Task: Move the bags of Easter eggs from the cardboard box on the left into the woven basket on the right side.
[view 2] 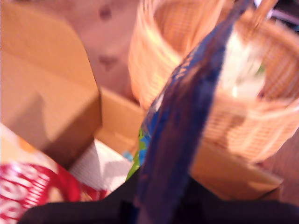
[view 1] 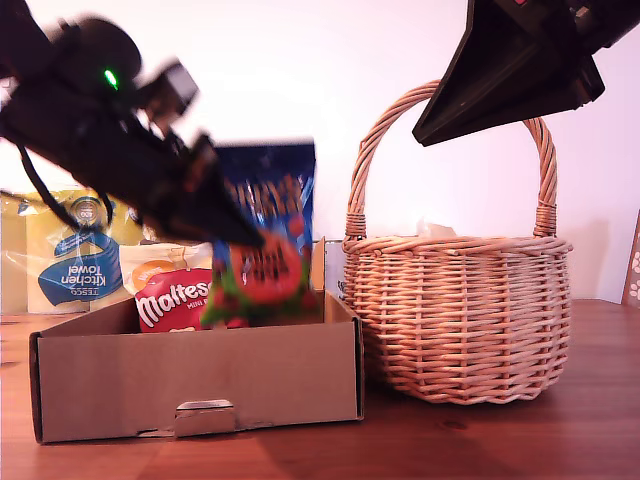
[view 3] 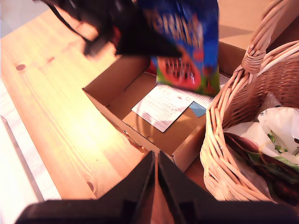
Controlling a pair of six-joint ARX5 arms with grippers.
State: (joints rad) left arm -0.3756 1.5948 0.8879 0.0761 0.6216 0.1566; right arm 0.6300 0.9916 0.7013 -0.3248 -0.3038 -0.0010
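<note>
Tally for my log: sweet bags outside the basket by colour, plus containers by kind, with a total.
Blue bag: 1
Red Maltesers bag: 1
Cardboard box: 1
Woven basket: 1
Total: 4

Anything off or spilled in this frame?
Nothing spilled. My first gripper holds the blue bag above the cardboard box, blurred by motion. Bags already lie in the woven basket.

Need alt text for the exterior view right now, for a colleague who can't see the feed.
My first hand holds a dark blue egg bag above the cardboard box; a red Maltesers bag remains inside. The woven basket stands at the view's right, with my second hand above its handle.
</note>
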